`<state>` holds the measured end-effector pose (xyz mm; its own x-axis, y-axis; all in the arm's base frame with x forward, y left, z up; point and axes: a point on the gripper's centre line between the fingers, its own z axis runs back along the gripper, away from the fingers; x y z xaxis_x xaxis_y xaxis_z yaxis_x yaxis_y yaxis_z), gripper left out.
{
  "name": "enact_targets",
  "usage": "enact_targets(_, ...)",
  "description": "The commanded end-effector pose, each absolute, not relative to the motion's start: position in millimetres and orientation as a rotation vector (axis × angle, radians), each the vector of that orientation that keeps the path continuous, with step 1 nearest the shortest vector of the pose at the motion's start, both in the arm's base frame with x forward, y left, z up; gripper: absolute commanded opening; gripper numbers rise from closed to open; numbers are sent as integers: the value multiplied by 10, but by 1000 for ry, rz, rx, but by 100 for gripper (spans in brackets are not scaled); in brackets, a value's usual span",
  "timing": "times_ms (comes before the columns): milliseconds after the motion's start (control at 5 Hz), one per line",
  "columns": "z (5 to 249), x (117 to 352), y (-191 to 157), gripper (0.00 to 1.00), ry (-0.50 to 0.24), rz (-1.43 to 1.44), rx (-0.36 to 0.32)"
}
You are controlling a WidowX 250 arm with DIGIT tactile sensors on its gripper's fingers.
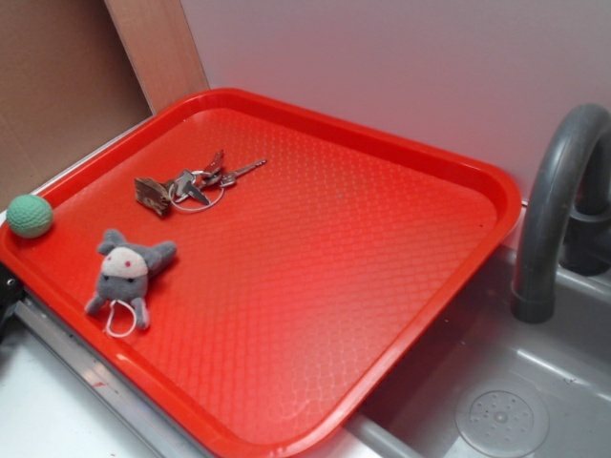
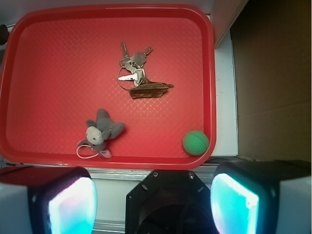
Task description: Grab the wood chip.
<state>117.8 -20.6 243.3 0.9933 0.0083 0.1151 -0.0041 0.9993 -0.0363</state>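
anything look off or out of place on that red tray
Nothing is spilled or damaged. The green ball sits on the red tray's floor at a corner; the wood chip, keys and plush toy lie flat.

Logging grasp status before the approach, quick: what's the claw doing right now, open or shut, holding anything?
Claw: open, fingers wide apart, holding nothing; the wood chip lies untouched on the red tray.
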Motion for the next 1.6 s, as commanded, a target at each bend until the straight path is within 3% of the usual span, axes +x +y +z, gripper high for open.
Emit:
enact_targets(0,2433,1178,-206,100,-115,6,-36)
enact_targets(200,2457,1220,-240,100,-97,259,-64)
enact_targets(400,2373,1273,-232,100,5,523,-169)
enact_targets(600,2190,1358,-210,100,1,774,-206)
enact_targets(800,1931,1492,-167,100,-98,1012,-271)
enact_targets(1200,1622,1690,-188,100,-192,1206,-174)
enact_targets(1400,1419,1924,-187,100,-199,1258,-138)
